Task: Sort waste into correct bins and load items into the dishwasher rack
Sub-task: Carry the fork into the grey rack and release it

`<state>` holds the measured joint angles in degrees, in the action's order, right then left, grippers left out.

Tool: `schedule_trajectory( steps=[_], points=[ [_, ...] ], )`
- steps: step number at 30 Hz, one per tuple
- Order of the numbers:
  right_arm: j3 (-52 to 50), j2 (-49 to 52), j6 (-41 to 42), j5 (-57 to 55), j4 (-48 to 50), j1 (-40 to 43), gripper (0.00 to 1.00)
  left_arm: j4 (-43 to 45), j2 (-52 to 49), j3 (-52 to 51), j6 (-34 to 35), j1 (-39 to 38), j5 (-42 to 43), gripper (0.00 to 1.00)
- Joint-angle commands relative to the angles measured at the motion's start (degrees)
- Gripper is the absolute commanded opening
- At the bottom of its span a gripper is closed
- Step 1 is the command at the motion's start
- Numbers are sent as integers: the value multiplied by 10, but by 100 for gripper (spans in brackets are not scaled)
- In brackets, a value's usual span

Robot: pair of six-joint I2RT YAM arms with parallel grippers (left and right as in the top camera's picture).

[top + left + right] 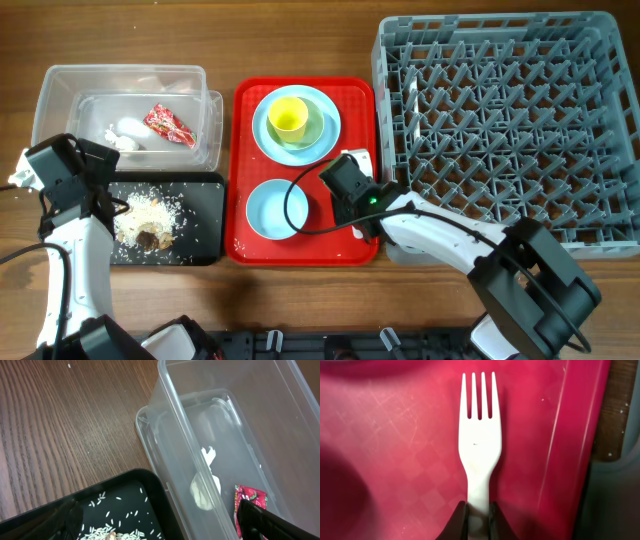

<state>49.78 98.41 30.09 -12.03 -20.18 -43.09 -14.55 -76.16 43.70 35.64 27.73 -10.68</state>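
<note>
The white fork's (480,445) handle end is hidden between the right fingers (457,523).

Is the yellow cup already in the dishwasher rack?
No, the yellow cup sits in the pale green bowl on the red tray.

Two bowls (272,210) (323,120), one plate (261,136), one cup (287,118), one fork (480,445), two bins (60,90) (206,222), one rack (600,60)

We see a brown, wood-grained table (150,30). At far right the rack (500,120) is grey lattice. The red tray (245,170), faintly checkered, carries a white fork (480,440), yellow cup (287,118), pale green bowl (322,125), and light blue plate (262,140) and small bowl (268,210). On the left are a clear tub (60,85), a red printed wrapper (170,125) and white tissue (125,135). The black tray (200,200) has whitish-brown scraps (148,220).
</note>
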Motion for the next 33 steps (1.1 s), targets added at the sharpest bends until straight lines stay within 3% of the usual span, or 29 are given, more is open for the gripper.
schedule_trajectory(
  steps=[1, 11, 19, 26, 33],
  points=[
    [32, -9, -18, 5, -6, 0, 4, 2, 6, 7, -9, 3, -3, 100],
    [114, -125, -77, -53, -58, 16, 4, 2, 6, 7, -9, 3, -3, 100],
    [118, -228, -132, -105, -78, 113, 4, 2, 6, 7, -9, 3, -3, 100],
    [116, -216, -192, -70, -108, 234, 4, 2, 6, 7, -9, 3, -3, 100],
    [116, -157, -225, -25, -110, 285, 4, 2, 6, 7, -9, 3, -3, 100]
  ],
)
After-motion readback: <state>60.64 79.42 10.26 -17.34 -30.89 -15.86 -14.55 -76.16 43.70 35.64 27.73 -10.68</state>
